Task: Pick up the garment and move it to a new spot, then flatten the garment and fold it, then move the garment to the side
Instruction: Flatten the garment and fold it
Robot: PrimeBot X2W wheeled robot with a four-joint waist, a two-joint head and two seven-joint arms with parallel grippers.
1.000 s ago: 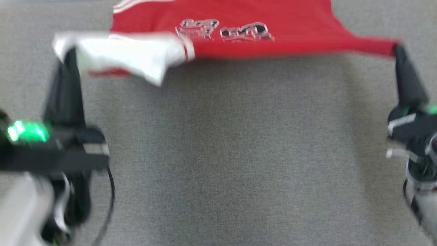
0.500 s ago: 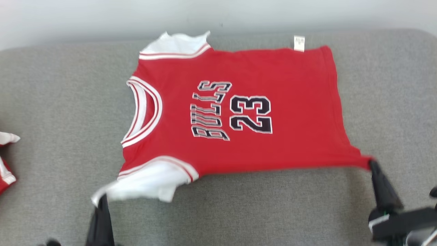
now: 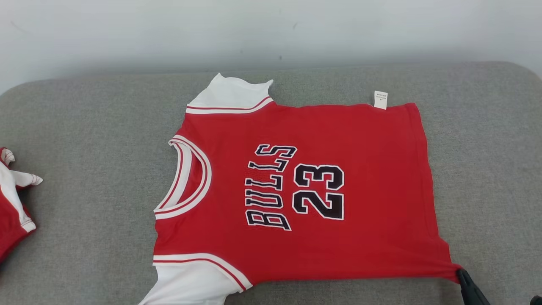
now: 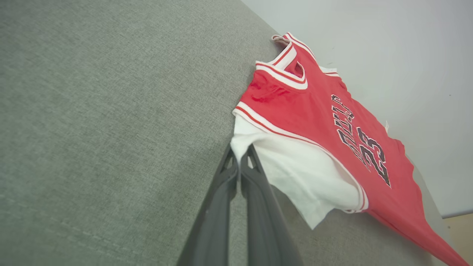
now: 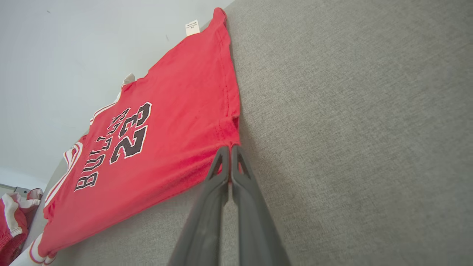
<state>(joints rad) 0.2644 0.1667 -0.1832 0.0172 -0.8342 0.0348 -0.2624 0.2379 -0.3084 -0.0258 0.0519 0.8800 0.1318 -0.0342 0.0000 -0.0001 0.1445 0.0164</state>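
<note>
The garment (image 3: 313,190) is a red jersey with white sleeves and black "BULLS 23" lettering, spread almost flat on the grey cushioned surface (image 3: 84,127), neck to the left. My right gripper (image 3: 462,275) is shut on the garment's near right hem corner (image 5: 231,140), its dark fingers (image 5: 221,173) pinched together. My left gripper (image 4: 240,157) is shut on the tip of the near white sleeve (image 4: 295,166), which it holds a little above the surface.
A second red and white garment (image 3: 12,203) lies bunched at the left edge of the surface. A pale wall (image 3: 271,29) runs along the far side. Grey surface lies free to the right and near side.
The head camera has tilted up, so the whole jersey and the wall have come into view and both grippers have slid toward the bottom edge. Both grips have held.
</note>
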